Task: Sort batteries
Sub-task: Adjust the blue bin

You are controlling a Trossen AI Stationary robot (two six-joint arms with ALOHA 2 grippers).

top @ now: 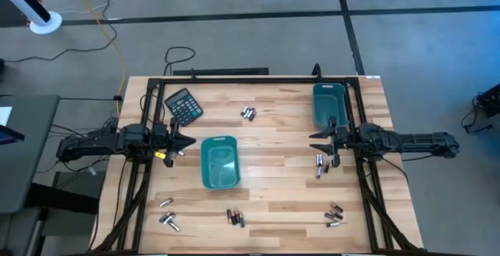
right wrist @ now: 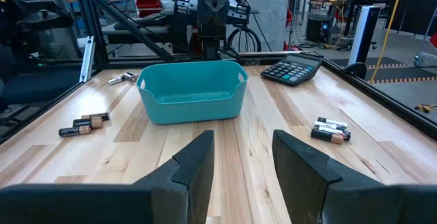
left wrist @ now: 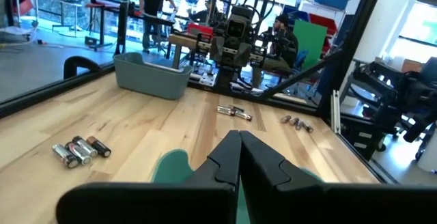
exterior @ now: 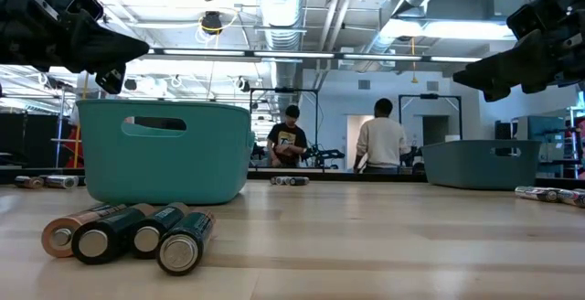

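Note:
Small batteries lie on their sides in loose clusters on the wooden table (top: 273, 193): one at the far middle (top: 248, 113), one by the right arm (top: 320, 165), others along the near edge (top: 235, 218) (top: 334, 214) (top: 168, 213). A teal bin (top: 219, 161) stands at the centre, a second bin (top: 329, 104) at the far right. My left gripper (top: 186, 140) hovers shut at the left edge, pointing level toward the centre bin. My right gripper (right wrist: 242, 159) hovers open at the right edge (top: 316, 140), nothing between its fingers.
A black calculator (top: 184, 105) lies at the far left of the table. A dark frame (top: 234, 80) runs around the table's edges. In the low view, several batteries (exterior: 128, 231) lie close to the near edge. People stand in the room beyond (exterior: 381, 140).

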